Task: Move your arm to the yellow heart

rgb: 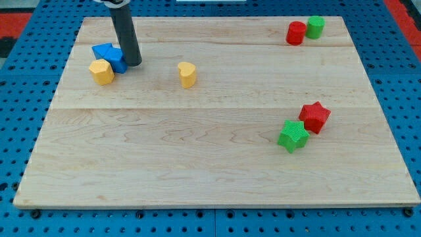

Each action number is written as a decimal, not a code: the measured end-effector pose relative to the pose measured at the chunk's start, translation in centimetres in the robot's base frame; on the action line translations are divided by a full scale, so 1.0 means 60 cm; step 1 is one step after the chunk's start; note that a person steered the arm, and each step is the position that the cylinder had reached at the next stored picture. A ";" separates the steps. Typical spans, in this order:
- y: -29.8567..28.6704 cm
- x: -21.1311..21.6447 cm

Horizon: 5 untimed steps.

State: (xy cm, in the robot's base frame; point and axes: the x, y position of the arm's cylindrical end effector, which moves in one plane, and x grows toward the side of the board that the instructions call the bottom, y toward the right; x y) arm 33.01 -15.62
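The yellow heart (187, 74) stands on the wooden board, left of centre in the upper half. My rod comes down from the view's top left, and my tip (132, 63) rests on the board right next to the blue blocks (109, 56), on their right side. The tip is well to the left of the yellow heart, a clear gap between them. A yellow hexagon-like block (102, 71) sits just below and left of the blue blocks.
A red cylinder (296, 33) and a green cylinder (316, 27) stand together at the top right. A red star (314, 117) and a green star (292, 135) touch at the lower right. The wooden board (197, 164) lies on a blue pegboard.
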 end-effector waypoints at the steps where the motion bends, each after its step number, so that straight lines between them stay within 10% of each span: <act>1: -0.024 0.000; 5: 0.046 -0.020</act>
State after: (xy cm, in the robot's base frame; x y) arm 31.81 -12.89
